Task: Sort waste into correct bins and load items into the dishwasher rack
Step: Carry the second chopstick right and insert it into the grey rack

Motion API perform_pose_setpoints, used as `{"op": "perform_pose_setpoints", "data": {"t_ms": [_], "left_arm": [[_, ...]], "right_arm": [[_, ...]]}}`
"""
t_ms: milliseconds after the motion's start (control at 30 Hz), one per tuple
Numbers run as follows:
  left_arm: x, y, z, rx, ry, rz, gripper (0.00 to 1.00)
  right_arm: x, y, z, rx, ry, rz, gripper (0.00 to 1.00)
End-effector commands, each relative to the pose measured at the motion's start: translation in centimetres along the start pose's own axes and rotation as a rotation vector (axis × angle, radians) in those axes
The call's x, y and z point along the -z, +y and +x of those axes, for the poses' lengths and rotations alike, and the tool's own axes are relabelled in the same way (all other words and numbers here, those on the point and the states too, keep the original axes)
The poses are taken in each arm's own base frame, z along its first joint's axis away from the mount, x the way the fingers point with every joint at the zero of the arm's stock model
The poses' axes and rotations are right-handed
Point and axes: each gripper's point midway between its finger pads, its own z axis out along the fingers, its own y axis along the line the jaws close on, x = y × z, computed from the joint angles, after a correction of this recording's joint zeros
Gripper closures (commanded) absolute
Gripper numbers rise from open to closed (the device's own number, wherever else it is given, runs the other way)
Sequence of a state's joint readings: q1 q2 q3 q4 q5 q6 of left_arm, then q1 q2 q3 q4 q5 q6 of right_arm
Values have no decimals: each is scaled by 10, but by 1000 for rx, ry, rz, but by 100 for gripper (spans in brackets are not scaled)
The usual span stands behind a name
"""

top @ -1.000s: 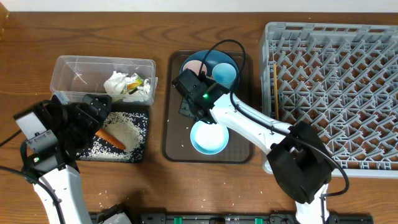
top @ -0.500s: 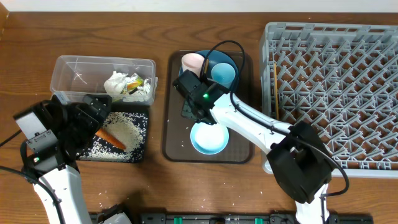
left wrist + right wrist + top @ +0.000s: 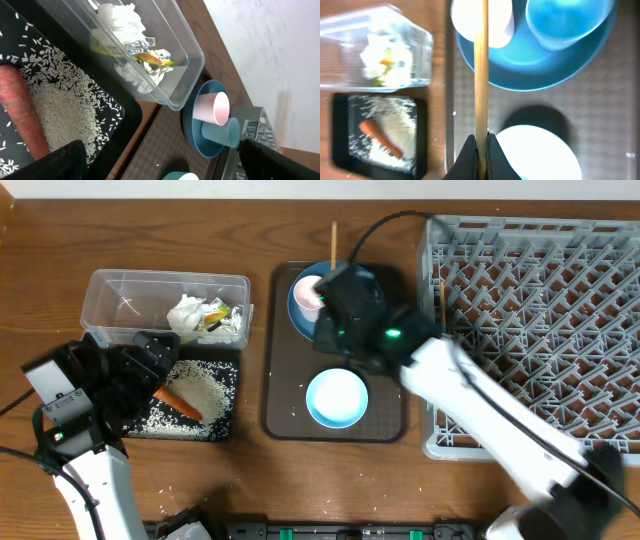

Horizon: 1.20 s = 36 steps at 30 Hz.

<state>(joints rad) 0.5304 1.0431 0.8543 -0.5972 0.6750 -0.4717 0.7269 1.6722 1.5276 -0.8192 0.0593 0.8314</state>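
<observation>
1. Right wrist view: the right gripper (image 3: 481, 146) is pinching one chopstick (image 3: 481, 65), holding it over the pink cup (image 3: 500, 22) and blue plate (image 3: 520, 75).
2. The left gripper (image 3: 138, 370) is hanging spread wide over the black tray (image 3: 230, 375), left of the carrot (image 3: 178, 402).

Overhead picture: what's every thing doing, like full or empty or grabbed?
right gripper, shut on a chopstick
left gripper, open, empty
clear box, holds tissue and wrapper
black tray, holds rice and carrot
blue plate, carries both cups
pink cup, upright, empty
light blue cup, upright, empty
bowl, upright, empty
rack, holds a second chopstick
</observation>
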Motion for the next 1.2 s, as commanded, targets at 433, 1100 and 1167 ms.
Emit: {"op": "perform_pose_setpoints", "data": {"t_ms": [433,1100,1167], "left_arm": [[5,-7,-6,-12,-18,17,0],[5,-7,-6,-11,-18,17,0],[5,-7,-6,-12,-18,17,0]], "right_arm": [[116,-167,-16,157,87,300,99],[34,-228,19,125,298,410,99],[28,-230,20,137,306,410,99]]}}
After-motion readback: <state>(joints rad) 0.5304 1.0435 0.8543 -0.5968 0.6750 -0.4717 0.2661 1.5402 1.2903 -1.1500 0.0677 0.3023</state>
